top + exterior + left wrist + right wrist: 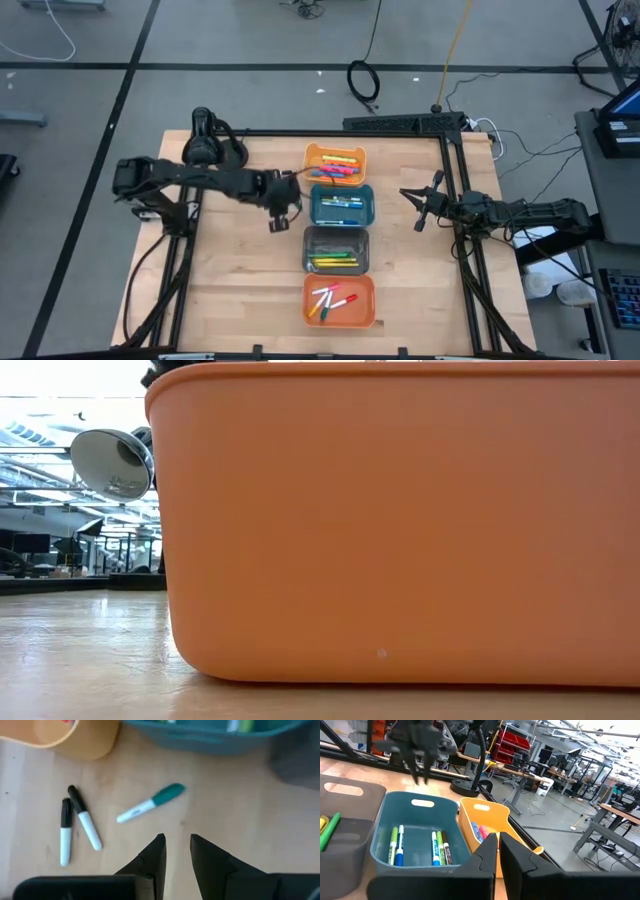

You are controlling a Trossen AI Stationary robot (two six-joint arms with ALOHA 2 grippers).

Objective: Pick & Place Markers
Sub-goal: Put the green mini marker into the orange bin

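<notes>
Four bins stand in a column down the middle of the wooden tabletop (240, 290): light orange bin (335, 163) farthest, then teal bin (341, 205), grey bin (336, 249), and orange bin (339, 301) nearest, each holding markers (335, 262). The left hand (283, 212) hovers just left of the teal bin. The right hand (420, 207) waits well to its right.

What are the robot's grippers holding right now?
Nothing. The left gripper hangs empty over three loose markers on the table. The right gripper is shut and empty beside the bins.
</notes>
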